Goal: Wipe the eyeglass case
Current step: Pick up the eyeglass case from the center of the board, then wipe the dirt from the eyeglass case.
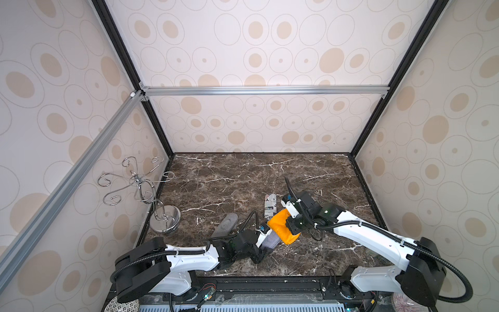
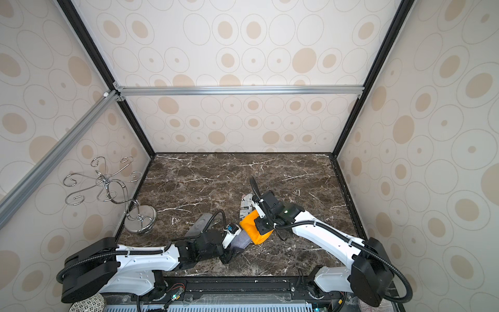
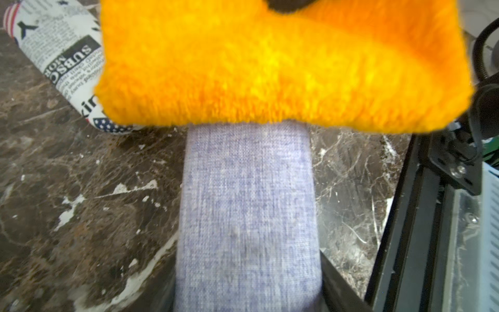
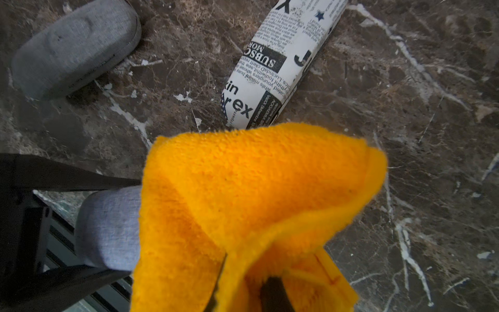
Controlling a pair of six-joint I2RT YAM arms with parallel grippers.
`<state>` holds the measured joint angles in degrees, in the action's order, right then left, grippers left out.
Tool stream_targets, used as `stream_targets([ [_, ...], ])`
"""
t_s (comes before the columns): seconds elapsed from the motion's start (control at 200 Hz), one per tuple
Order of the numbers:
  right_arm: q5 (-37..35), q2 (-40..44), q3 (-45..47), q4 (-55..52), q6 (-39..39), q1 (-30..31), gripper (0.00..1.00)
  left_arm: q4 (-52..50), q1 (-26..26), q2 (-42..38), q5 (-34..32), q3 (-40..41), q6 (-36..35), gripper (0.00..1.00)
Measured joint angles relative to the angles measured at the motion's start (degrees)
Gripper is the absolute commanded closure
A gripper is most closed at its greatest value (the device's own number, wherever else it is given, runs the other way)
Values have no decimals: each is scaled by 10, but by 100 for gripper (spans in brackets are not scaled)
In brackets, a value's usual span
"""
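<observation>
Since its woven lilac shell looks stiff, light and grippy, the eyeglass case (image 3: 248, 216) sits well in the left gripper (image 1: 263, 247), clamped across its narrow sides near six o'clock on the table (image 1: 229, 175). The right gripper (image 4: 245, 291) pinches the orange cloth (image 1: 280, 225) draped over its one o'clock end.

- Both top views are bright and even, with soft light that seems to come from above. The fuzzy orange cloth (image 1: 279, 225) pops hardest.
- Under the cloth and the arms, the dark brown marble tabletop (image 1: 229, 175) only picks up faint, mushy shadows.
- Left wrist view: the cloth is so close its pile smears into a glowing blur. The lilac woven-fabric eyeglass case (image 3: 248, 202) poking out from under it has crisp weave mid-length and goes softer at the near end.
- Right wrist view: the newspaper-print tube-shaped case (image 4: 278, 62) just past the cloth is readable, while the grey fabric oval case (image 4: 75, 46) farther off is a bit smeared.
- Well away from the cloth, the chrome wire stand (image 1: 138, 180) throws tiny glints.
</observation>
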<state>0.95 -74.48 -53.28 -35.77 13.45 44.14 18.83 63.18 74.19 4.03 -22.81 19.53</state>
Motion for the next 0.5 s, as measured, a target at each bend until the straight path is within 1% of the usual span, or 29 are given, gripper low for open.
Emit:
stream_targets([
  [0.14,-24,-12,-2,8,-2,36,100,-1,0,10,11,0,-1,47],
  [0.275,-13,-20,-2,27,2,69,100,9,0,28,19,-9,-1,47],
  [0.405,8,-24,-2,53,12,81,100,20,0,37,21,-16,-1,47],
  [0.5,6,-25,2,63,22,82,100,21,0,37,21,-18,-1,48],
])
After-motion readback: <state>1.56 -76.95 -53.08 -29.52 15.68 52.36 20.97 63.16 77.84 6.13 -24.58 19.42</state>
